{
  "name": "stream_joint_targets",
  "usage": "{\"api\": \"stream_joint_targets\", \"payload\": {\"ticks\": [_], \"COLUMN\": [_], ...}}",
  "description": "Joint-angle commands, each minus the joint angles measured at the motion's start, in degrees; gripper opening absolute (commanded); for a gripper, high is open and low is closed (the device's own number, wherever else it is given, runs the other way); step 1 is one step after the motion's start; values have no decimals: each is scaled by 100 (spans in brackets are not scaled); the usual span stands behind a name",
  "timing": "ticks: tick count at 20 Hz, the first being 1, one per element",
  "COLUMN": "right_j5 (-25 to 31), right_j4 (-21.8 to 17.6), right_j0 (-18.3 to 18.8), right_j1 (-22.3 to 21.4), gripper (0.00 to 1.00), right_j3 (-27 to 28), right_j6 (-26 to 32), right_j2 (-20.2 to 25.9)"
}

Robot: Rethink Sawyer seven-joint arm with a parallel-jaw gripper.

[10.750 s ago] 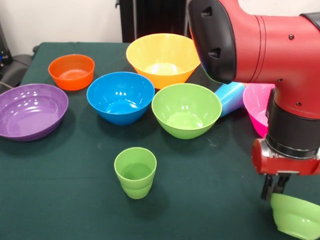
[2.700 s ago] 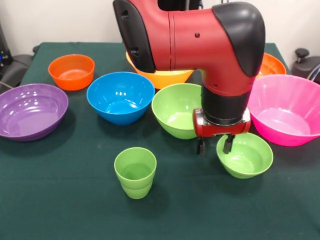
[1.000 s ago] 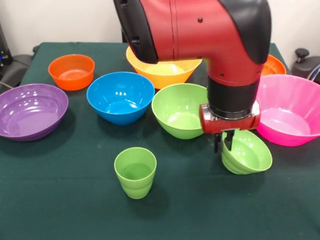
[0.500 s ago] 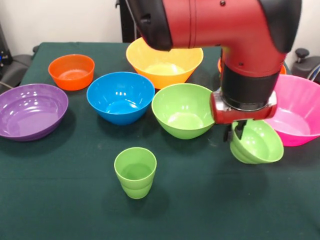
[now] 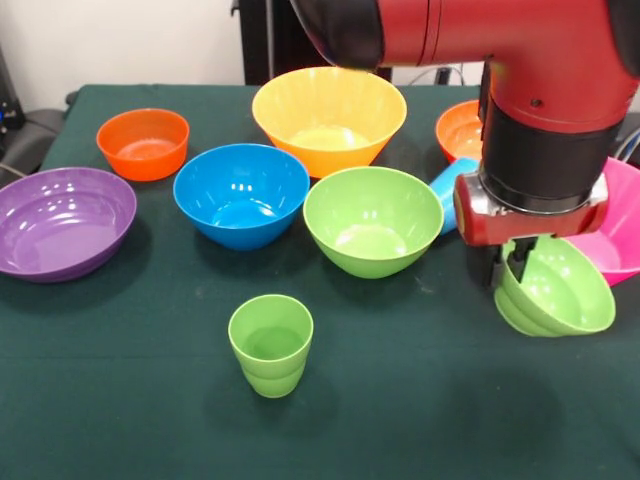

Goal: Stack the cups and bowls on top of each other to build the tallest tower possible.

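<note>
Rightward of the large green bowl we see the fingers clamped on the rim of a small green bowl, tilted and lifted off the worktop, with the lime cup well apart.

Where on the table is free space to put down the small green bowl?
Bare cloth lies left and right of the green cup, below the purple bowl and under the gripper. The middle row, blue bowl to big green bowl, is crowded.
</note>
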State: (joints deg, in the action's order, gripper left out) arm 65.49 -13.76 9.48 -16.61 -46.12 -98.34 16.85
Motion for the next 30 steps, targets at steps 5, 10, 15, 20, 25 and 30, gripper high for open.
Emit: {"api": "stream_joint_targets", "payload": {"ticks": [5, 10, 15, 20, 25, 30], "right_j5": [2199, 2782, 3300, 3510, 3562, 3601], "right_j4": [-304, -472, -758, -1032, -1435, -2011], "right_j0": [125, -21, -56, 22, 202, 431], "right_j1": [828, 988, 1139, 1283, 1476, 1615], "gripper": [0, 0, 0, 0, 0, 0], "right_j3": [2416, 2795, 3009, 3009, 3022, 3096], "right_j6": [1288, 1341, 1542, 1801, 2335, 2973], "right_j2": [1062, 1526, 2144, 2648, 3036, 3468]}}
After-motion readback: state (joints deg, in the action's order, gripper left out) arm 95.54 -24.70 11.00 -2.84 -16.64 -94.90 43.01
